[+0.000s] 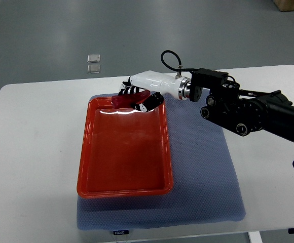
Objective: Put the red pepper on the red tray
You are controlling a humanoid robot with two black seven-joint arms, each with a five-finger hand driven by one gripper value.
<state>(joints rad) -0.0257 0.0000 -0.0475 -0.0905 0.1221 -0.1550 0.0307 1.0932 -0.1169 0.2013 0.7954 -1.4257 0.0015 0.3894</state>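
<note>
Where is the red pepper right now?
In the top view, the red pepper is held in the robot's white right hand, over the far end of the shiny red plastic tray.

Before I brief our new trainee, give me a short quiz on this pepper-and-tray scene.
1. True or false: the right robot hand is holding the red pepper.
2. Over which part of the red tray is the pepper? A) the far edge B) the near edge C) the middle
3. Fill in: the tray sits on a blue ____ laid on the white table.

Key: 1 true. 2 A. 3 mat. The left arm is out of view.
</note>
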